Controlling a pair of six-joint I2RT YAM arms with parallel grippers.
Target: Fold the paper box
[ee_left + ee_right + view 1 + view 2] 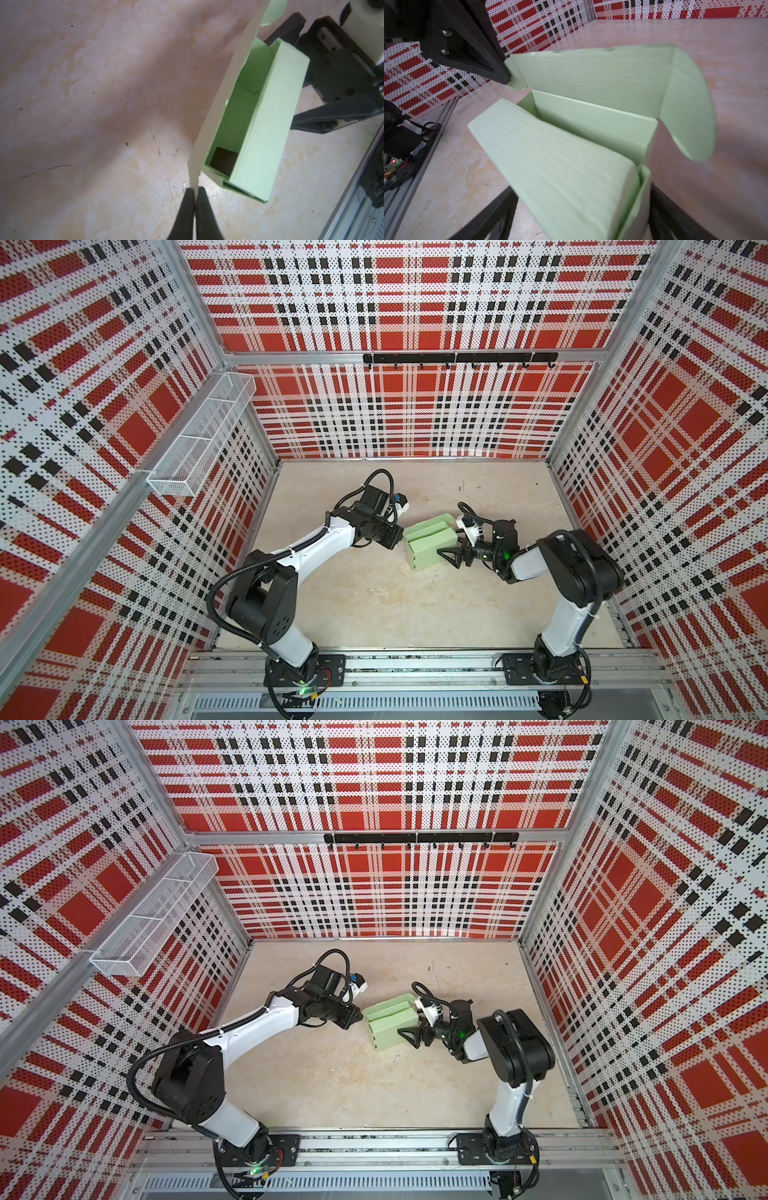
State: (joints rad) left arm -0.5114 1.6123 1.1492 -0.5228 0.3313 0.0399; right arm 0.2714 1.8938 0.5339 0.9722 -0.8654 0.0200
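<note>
The mint-green paper box (428, 545) (388, 1027) lies mid-table with its lid flap (591, 72) standing up and partly open. My left gripper (402, 536) (360, 1016) (195, 190) is shut on the edge of that lid flap (228, 83), pinching the thin card between its fingertips. My right gripper (446, 544) (409, 1022) (581, 185) is open wide and straddles the box's right end. In the right wrist view one finger (500, 207) stands clear of the box (560, 166). The other finger (662, 207) is close against the box's side wall.
A small dark scrap (223, 161) lies inside the box (270, 124). A white wire basket (199, 439) hangs on the left wall and a black hook rail (457, 358) on the back wall. The arms' mounting rail (415, 668) runs along the front edge.
</note>
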